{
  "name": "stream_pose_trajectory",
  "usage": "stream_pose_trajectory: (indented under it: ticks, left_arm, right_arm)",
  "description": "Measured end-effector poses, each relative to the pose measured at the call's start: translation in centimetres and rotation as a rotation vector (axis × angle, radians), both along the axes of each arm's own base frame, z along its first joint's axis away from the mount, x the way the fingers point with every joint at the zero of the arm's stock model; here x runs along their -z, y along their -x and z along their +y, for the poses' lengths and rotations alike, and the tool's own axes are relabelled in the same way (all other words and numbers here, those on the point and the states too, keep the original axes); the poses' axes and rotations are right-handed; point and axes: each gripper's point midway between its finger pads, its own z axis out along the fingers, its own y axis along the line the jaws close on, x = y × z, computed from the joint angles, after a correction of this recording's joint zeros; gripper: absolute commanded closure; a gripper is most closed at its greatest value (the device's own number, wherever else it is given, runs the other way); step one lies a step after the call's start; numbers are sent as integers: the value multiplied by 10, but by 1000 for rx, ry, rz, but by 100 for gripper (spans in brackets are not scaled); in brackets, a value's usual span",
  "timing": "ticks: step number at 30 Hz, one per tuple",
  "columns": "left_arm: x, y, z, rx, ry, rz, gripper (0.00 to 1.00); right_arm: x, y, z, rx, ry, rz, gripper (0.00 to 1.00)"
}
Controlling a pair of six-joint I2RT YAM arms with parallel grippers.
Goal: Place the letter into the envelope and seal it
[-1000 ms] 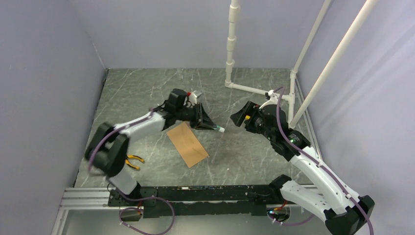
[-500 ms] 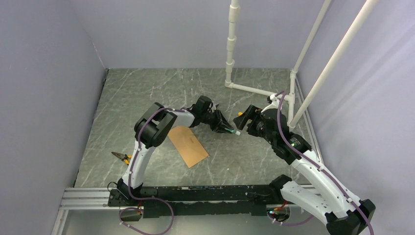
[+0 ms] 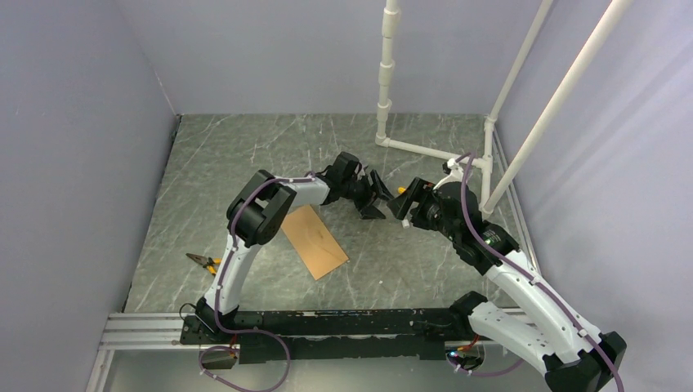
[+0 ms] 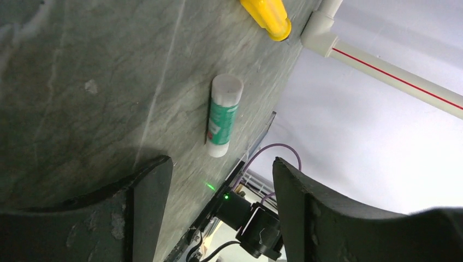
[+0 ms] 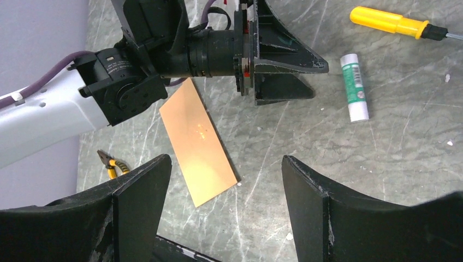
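The envelope point(image 3: 315, 241) is a flat brown rectangle lying on the grey marble table, also seen in the right wrist view point(image 5: 197, 141); no flap shows on it. The letter is out of view. My left gripper point(image 3: 377, 198) hovers right of the envelope, open and holding nothing point(image 4: 221, 164). A green-and-white glue stick point(image 4: 224, 117) lies on the table just beyond its fingertips, clear of both fingers point(image 5: 354, 87). My right gripper point(image 3: 406, 200) faces the left one from the right, open and empty point(image 5: 225, 159), above bare table well to the right of the envelope.
A yellow-handled screwdriver point(image 5: 390, 22) lies past the glue stick. Yellow-handled pliers point(image 3: 204, 261) lie at the left near the front. A white pipe frame point(image 3: 425, 149) stands at the back right. Purple walls close in three sides.
My left gripper swung right with the glue stick in its jaws, then opened; the stick now lies loose on the table. My right gripper edged slightly toward it.
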Motion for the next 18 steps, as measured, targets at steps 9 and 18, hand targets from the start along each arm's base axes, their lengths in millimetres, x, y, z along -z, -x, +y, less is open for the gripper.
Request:
stream_pose_trajectory:
  ticks: [9,18]
  left_arm:
    - [-4,1,10,-2,-61,-57,23]
    - [-83,13,75,-70,-292,-314,7]
  right_arm:
    - [7,3,-7,16,38,19,25]
    - [2,3,-41,127,182,44,1]
